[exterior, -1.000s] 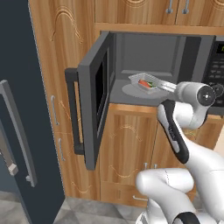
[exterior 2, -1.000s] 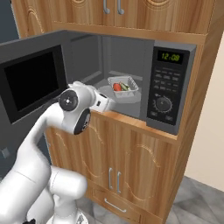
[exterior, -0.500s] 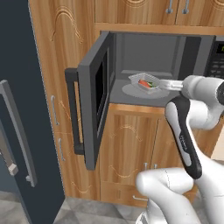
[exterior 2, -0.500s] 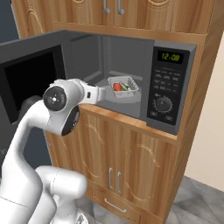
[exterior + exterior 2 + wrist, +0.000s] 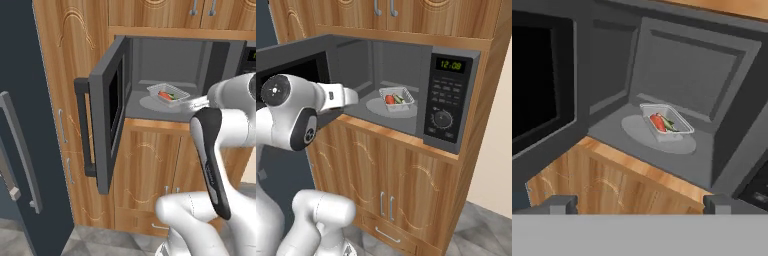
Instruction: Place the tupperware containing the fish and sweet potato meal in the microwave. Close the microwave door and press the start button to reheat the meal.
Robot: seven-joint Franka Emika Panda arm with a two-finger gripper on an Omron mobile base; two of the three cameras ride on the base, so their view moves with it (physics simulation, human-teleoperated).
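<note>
The tupperware (image 5: 666,121) is a shallow clear box with red and green food in it. It rests on the round grey turntable (image 5: 637,131) inside the microwave (image 5: 406,75). In the base views the tupperware (image 5: 168,94) (image 5: 396,98) sits mid-cavity. The microwave door (image 5: 111,117) stands swung out to the left, its black window (image 5: 539,90) at the left of the hand view. My gripper (image 5: 640,204) (image 5: 356,94) hovers in front of the cavity, outside it and apart from the box. It is open, with nothing between its fingertips (image 5: 562,203).
The black control panel (image 5: 444,105) with a green display and a dial is to the right of the cavity. Wooden cabinet doors (image 5: 391,180) lie below and above. A tall dark blue-grey door (image 5: 30,125) with a bar handle stands left of the open microwave door.
My hand has drawn back out of the cavity, away from the tupperware, as the arm swung round. The tupperware and the door have stayed in place.
</note>
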